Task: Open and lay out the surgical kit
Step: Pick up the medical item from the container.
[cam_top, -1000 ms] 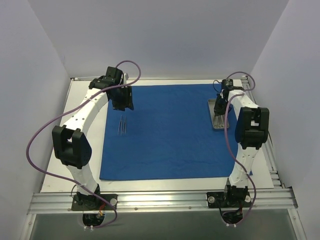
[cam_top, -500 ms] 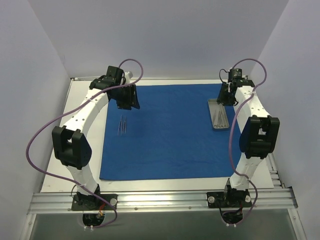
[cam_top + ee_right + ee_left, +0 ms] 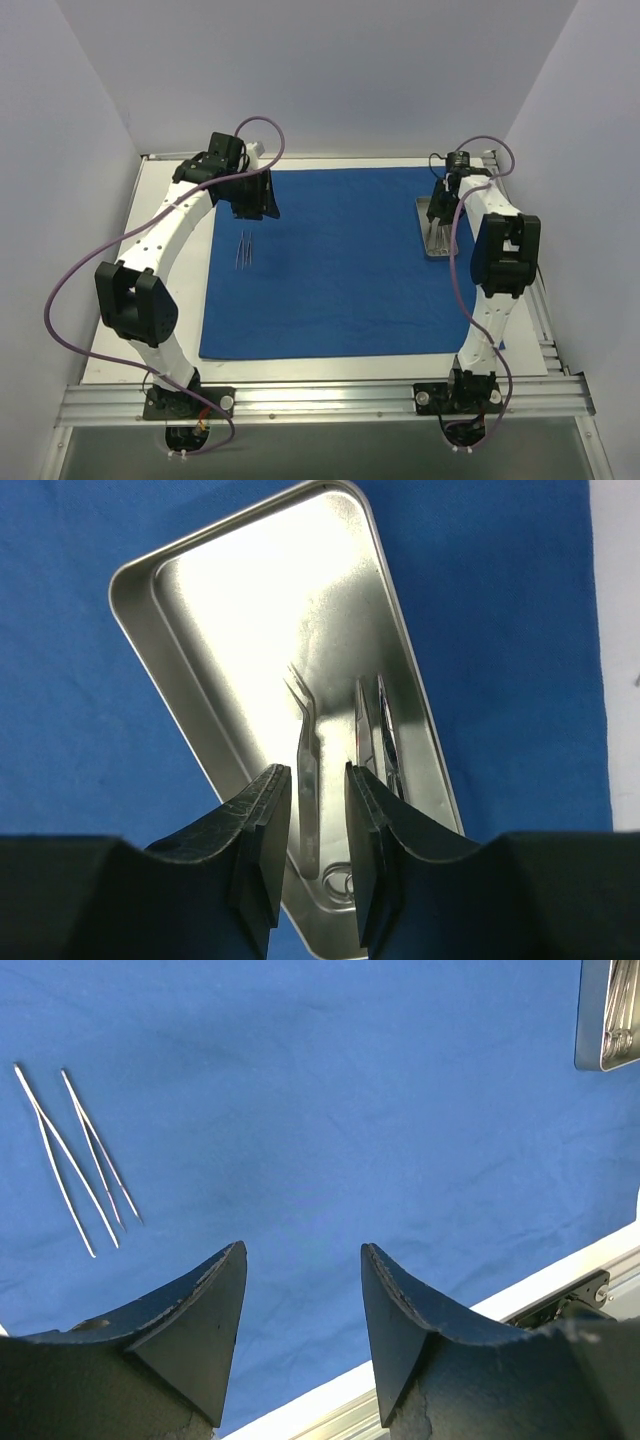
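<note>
The royal-blue cloth wrap [image 3: 340, 270] lies spread flat on the surface [image 3: 165, 300], with tweezers [image 3: 243, 252] near its left edge and a metal tray [image 3: 140, 590] of forceps [image 3: 308, 745] at its far right. The left tool [image 3: 304, 1250] hangs released over bare cloth. The right tool [image 3: 316, 772] hovers above the tray, jaws narrowly parted, grasping nothing.

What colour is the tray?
Shiny silver; the tray shows best in the right wrist view.
</note>
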You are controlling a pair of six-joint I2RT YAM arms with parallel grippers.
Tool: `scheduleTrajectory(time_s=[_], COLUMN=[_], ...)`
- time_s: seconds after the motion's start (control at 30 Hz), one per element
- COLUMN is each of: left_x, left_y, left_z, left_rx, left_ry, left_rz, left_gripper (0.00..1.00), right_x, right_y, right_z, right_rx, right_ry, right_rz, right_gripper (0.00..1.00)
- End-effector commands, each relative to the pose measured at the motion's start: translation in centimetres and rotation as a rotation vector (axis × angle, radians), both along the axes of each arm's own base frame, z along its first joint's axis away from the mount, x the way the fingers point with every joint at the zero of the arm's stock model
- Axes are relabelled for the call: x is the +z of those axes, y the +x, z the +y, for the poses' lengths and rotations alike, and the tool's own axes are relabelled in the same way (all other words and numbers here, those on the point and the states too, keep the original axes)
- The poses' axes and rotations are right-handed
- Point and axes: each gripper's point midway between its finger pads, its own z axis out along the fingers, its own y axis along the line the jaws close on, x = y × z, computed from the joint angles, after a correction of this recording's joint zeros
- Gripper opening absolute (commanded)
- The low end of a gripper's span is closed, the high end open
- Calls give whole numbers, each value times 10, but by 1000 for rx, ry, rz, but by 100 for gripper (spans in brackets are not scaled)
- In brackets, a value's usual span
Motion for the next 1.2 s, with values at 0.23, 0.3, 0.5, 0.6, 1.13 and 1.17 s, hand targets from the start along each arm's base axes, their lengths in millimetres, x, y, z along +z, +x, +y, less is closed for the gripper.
scheduleTrajectory(time_s=[0.23, 0.3, 0.5, 0.6, 1.13, 1.17], left_x=[11, 12, 10, 9, 44, 48], left_y=[1, 1, 3, 2, -8, -9], left_z=[-6, -7, -8, -7, -56, -60], left_rx=[-35, -36, -33, -30, -175, -182], left_ry=[-26, -27, -30, -27, -308, -323], left_rz=[-33, -34, -29, -25, -57, -66], left_gripper=[59, 58, 59, 58, 61, 61], right_x=[-26, -30, -42, -42, 122, 127], right_y=[-1, -1, -2, -3, -6, -10], right_z=[1, 2, 5, 5, 40, 64], right_rx=[-5, -1, 14, 14, 36, 86], right_ry=[-10, -11, -14, -17, 205, 290], right_rz=[47, 54, 82, 91, -183, -181], right_gripper=[29, 29, 26, 13, 2, 1])
